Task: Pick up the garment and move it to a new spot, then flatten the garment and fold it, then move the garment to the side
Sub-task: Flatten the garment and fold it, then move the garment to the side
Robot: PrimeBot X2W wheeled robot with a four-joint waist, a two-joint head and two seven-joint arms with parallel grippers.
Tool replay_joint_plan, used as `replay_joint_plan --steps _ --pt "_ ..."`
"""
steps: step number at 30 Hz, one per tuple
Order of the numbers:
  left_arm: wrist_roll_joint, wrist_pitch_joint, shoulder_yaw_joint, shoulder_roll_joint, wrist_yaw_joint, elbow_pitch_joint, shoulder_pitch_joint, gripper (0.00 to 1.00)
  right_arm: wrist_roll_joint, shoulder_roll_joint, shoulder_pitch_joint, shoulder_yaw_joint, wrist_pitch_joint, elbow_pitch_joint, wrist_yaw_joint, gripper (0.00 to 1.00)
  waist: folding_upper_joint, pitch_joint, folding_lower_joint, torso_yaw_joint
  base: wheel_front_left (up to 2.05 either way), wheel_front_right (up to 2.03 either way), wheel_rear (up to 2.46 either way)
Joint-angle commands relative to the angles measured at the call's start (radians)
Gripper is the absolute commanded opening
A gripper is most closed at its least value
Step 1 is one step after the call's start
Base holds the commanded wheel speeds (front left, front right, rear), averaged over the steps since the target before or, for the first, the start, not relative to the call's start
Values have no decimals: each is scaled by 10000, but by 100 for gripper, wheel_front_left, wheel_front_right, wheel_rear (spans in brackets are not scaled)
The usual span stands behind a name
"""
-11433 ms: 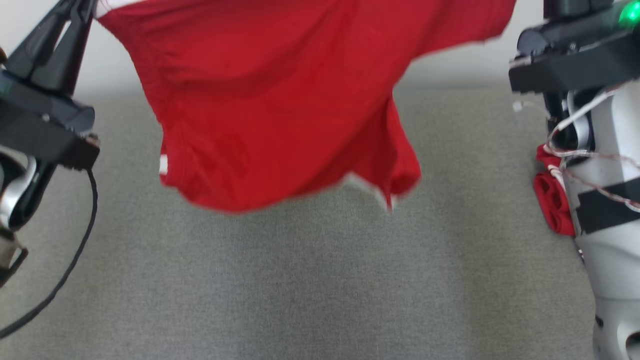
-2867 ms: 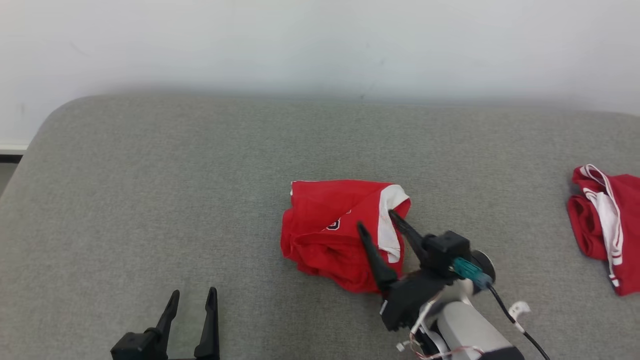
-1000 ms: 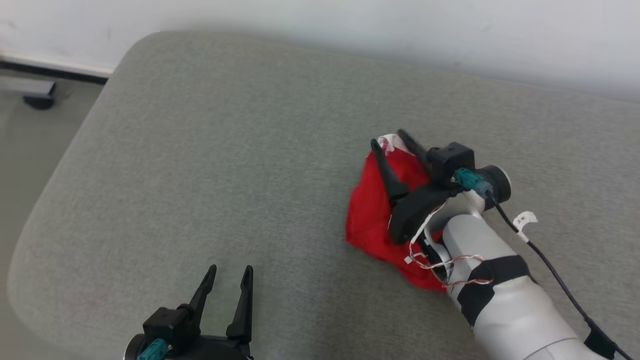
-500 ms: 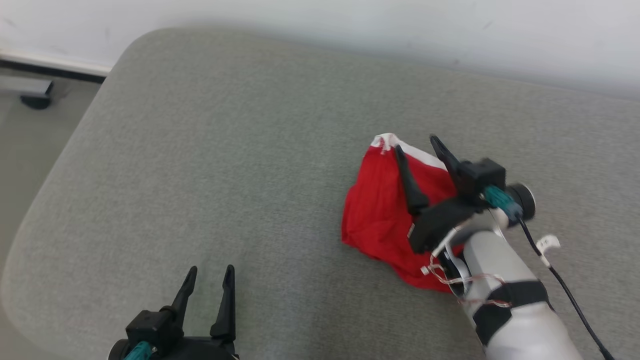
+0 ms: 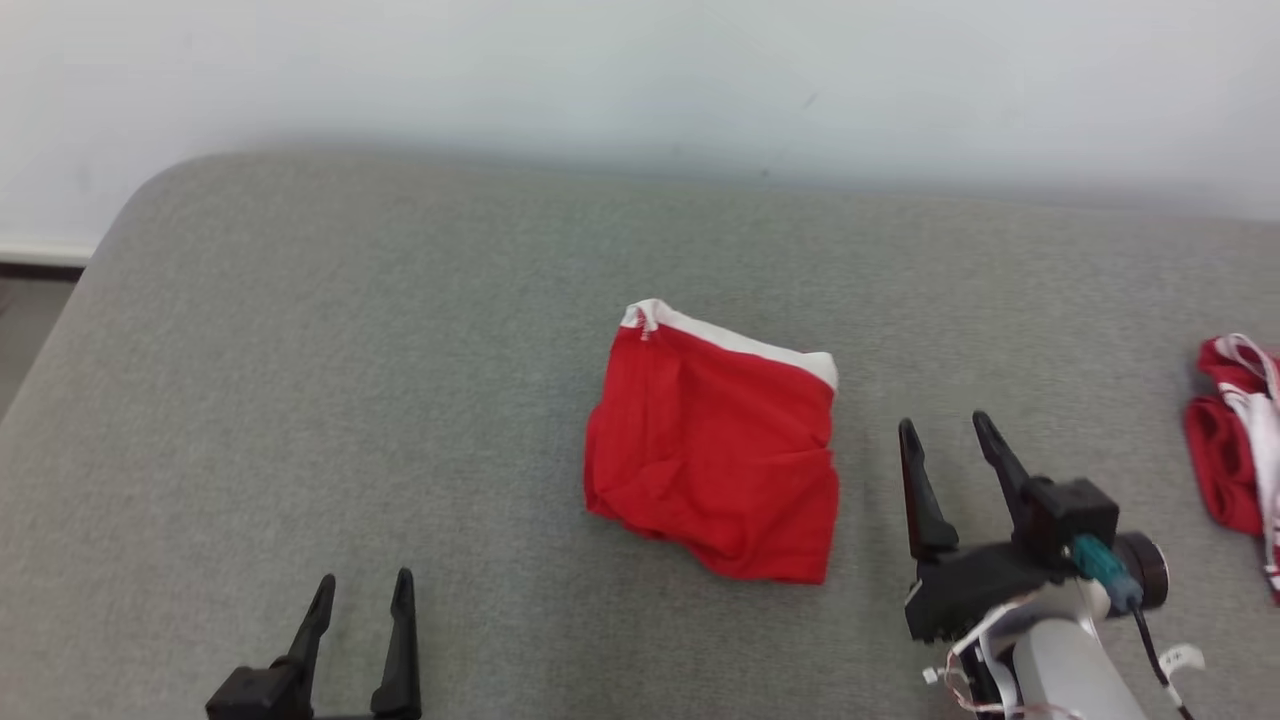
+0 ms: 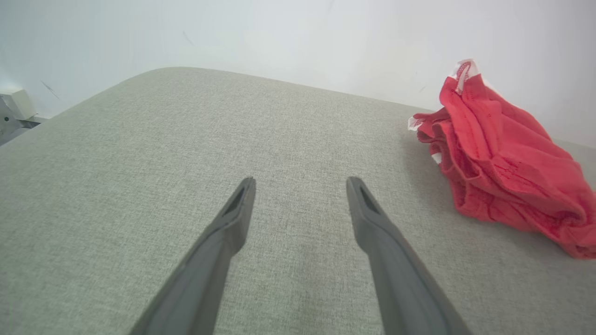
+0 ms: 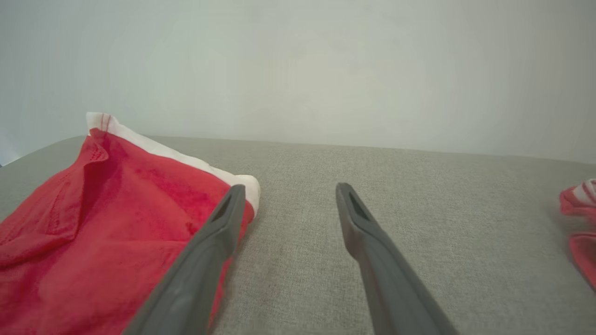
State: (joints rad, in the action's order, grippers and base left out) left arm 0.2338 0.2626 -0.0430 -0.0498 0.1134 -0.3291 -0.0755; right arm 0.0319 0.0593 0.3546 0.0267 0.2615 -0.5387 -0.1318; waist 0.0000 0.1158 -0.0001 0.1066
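Note:
A red garment [image 5: 715, 455] with a white band along its far edge lies folded into a rough square on the grey cushion, free of both grippers. In the left wrist view the garment [image 6: 503, 163] sits to the right; in the right wrist view the garment [image 7: 102, 223] spreads at the left. My right gripper [image 5: 945, 425] stands open just right of it, fingers apart and holding nothing, as my right gripper [image 7: 288, 188] also shows from its wrist. My left gripper [image 5: 362, 588] rests open at the lower left, well clear of the cloth; my left gripper [image 6: 300, 181] is empty over bare fabric.
A second red and white garment [image 5: 1235, 455] lies bunched at the right edge, seen as a red heap [image 7: 579, 223] in the right wrist view. The grey cushion [image 5: 300, 380] rounds off at the left and ends at a white wall [image 5: 640, 70] behind.
My right gripper opened, let go of the garment and drew back to its right. The head camera swung, so the whole picture shifted. The garment now lies flatter.

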Motion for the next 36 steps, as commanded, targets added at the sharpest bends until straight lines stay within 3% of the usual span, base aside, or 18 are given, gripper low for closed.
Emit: replay_joint_plan --steps 1,9,19,29,36 --pt "-132 28 109 -15 -50 73 255 100 -115 -65 -347 102 38 213 31 100 0 -482 1 -536 0 0 0" --pt "-433 28 602 -14 -130 288 796 100 239 -99 -1467 201 39 998 31 100 0 -875 1 -1133 0 0 0" --pt "-644 28 755 -12 -183 443 1257 100 814 -93 -2227 50 39 1160 31 100 0 -1116 1 -1389 0 0 0" --pt "-559 28 419 -12 -134 417 1093 100 1120 -96 -2038 -226 39 1024 31 100 0 -891 1 -1071 0 0 0" --pt "-407 28 245 -15 -112 370 888 100 2086 -94 -1199 -1245 37 346 31 100 0 -455 1 -475 0 0 0"
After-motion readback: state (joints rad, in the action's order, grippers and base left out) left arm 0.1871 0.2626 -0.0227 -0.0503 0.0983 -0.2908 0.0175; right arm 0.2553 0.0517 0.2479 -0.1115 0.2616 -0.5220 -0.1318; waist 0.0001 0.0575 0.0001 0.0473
